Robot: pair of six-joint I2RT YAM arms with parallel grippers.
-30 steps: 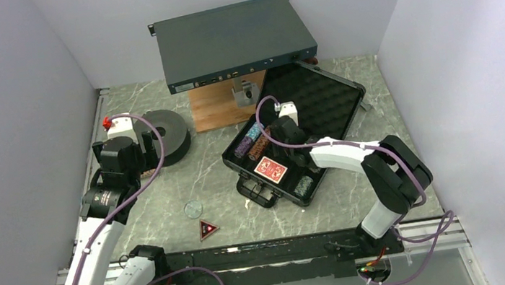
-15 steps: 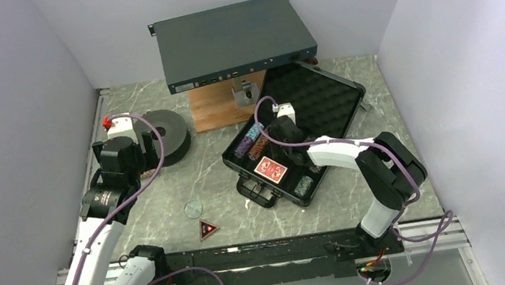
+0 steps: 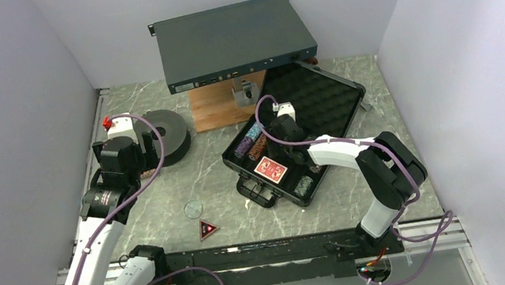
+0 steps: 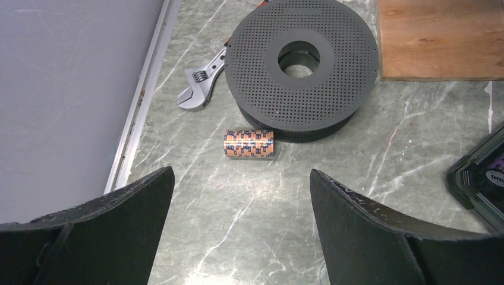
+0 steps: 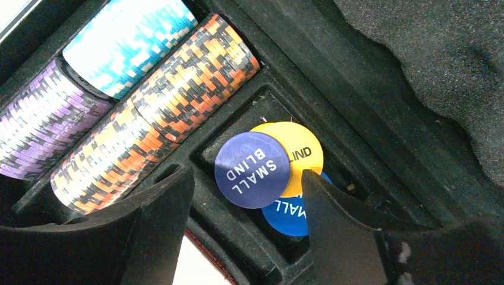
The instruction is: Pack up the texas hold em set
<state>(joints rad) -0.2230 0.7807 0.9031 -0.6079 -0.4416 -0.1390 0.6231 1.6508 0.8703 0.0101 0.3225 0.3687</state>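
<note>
Presently the step in hand reads as stowing the blind buttons, with loose pieces left to fetch.

**Nearest the arm bases:** a red-black triangle (image 3: 208,229) lies on the marbled table (image 3: 169,196) at about seven o'clock from the hard case (image 3: 238,167). A clear round disc (image 3: 193,208) sits just beyond it; whether it belongs to the set cannot be told.

**Middle ground:** the case stands open, with a red-backed card deck (image 3: 271,170) in its tray. The right gripper (image 5: 243,178) hangs low over a small compartment. Its jaws stand apart and clamp nothing. The SMALL BLIND button (image 5: 252,169) lies between them with a gap on either side. This button rests on a yellow button (image 5: 303,151) and a second blue one. At ten o'clock from this pocket the packed chip rolls (image 5: 160,113) fill their channels. The foam-lined lid (image 3: 320,98) leans back at one o'clock.

**Far left:** the left gripper (image 4: 241,175) hovers with jaws spread wide and empty. An orange chip roll (image 4: 249,143) lies on its side at twelve o'clock from the gripper. The roll is just beside the near rim of the perforated spool (image 4: 303,65). An adjustable wrench (image 4: 199,89) lies at the spool's nine o'clock and a wooden board (image 4: 440,38) at its two o'clock.

**Farthest:** the grey electronics box (image 3: 230,40).

**Next move, as judged:** the right arm should lift straight up so that the buttons are not dragged. The left arm should descend and close on the two end faces of the roll, which would keep the chips together. A grip across the curved side risks the roll rolling away or spilling.
</note>
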